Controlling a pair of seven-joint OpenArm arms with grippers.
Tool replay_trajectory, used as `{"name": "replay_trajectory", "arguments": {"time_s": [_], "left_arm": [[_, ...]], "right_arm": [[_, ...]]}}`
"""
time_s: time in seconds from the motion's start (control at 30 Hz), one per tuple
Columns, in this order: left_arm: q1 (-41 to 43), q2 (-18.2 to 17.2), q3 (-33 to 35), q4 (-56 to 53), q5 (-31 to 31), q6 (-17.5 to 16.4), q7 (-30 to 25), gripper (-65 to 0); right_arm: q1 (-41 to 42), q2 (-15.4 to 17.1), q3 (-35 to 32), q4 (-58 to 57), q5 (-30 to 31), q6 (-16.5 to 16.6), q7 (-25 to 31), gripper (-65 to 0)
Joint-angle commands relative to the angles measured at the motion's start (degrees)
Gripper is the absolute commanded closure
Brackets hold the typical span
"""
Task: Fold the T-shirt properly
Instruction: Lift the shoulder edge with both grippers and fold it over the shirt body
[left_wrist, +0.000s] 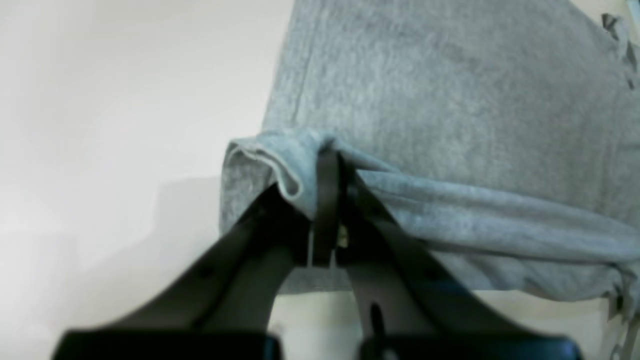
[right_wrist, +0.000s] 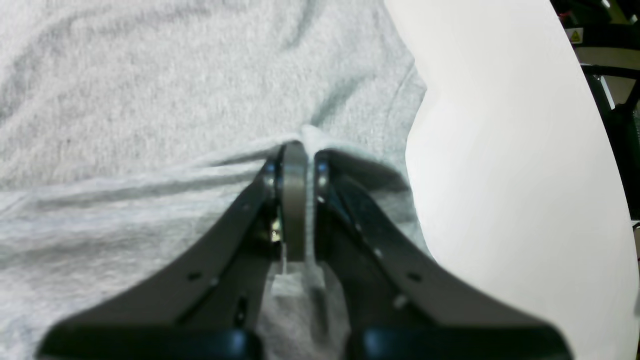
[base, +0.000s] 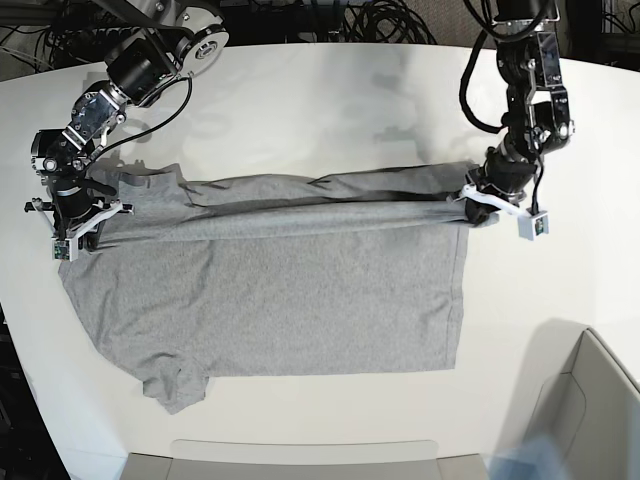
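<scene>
On the white tabletop (base: 330, 100), your grey T-shirt (base: 280, 300) lies spread flat, plain side up. Your left tool (base: 478, 203) is clamped on the hem corner, and your right tool (base: 82, 222) is clamped on the shoulder end, with the far edge stretched taut and lifted between the 2 tools.

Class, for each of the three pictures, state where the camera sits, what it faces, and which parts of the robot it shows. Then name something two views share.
Left wrist: sits on the arm just behind the left gripper, facing along its fingers, shut on a bunched edge of the T-shirt over the white table.
Right wrist: sits behind the right gripper, likewise shut on a fold of shirt.
Base: high overhead, facing down on the table with both arms in view.
Shared: the taut fold of grey cloth stretched between the two grippers appears in all three.
</scene>
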Motion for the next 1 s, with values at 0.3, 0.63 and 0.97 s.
{"name": "replay_trajectory", "arguments": {"time_s": [0.3, 0.63, 0.97], "left_arm": [[-8.4, -0.7, 0.3, -6.0, 0.0, 0.2, -1.0, 0.0], [-15.2, -2.0, 6.2, -15.5, 0.0, 0.2, -1.7, 0.0], [-18.0, -2.1, 6.7, -17.1, 0.0, 0.2, -1.8, 0.0]], "right_arm": [[6.2, 3.8, -0.2, -3.9, 1.5, 0.6, 2.4, 0.0], [7.3, 5.3, -3.4, -11.1, 1.4, 0.6, 5.2, 0.0], [8.2, 7.6, -5.8, -14.2, 4.0, -0.5, 5.1, 0.0]]}}
